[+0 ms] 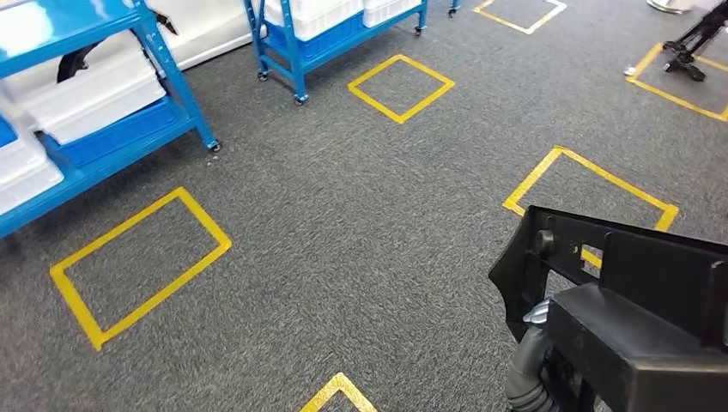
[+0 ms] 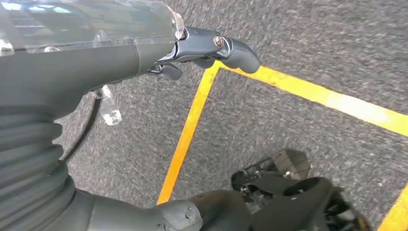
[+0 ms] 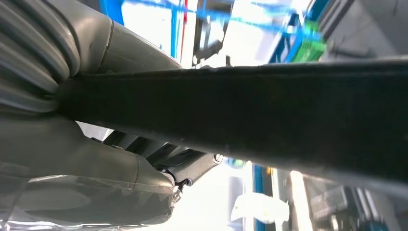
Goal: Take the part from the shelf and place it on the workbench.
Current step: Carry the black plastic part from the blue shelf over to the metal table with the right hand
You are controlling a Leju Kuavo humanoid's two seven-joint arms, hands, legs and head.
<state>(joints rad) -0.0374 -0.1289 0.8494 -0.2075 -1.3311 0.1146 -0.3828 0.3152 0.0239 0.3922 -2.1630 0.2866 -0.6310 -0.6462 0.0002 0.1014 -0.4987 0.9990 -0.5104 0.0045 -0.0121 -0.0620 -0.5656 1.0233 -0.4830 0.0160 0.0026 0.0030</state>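
Observation:
The part [image 1: 627, 283] is a large black plastic frame with a blocky end, held low at the right of the head view. My right hand [image 1: 532, 360] grips it from beneath, mostly hidden under it. In the right wrist view the part [image 3: 269, 110] crosses the picture as a thick dark bar, with my right hand [image 3: 96, 159] wrapped against it. My left hand [image 2: 96, 62] hangs over grey carpet, its fingers [image 2: 231, 48] apart from the thumb [image 2: 192, 214] and nothing in them.
A blue shelf rack [image 1: 176, 94] with white bins stands at the far left, and a second rack [image 1: 292, 60] at the back. Yellow taped squares [image 1: 137, 262] mark the grey carpet. Black tripod legs [image 1: 687, 51] stand at the far right.

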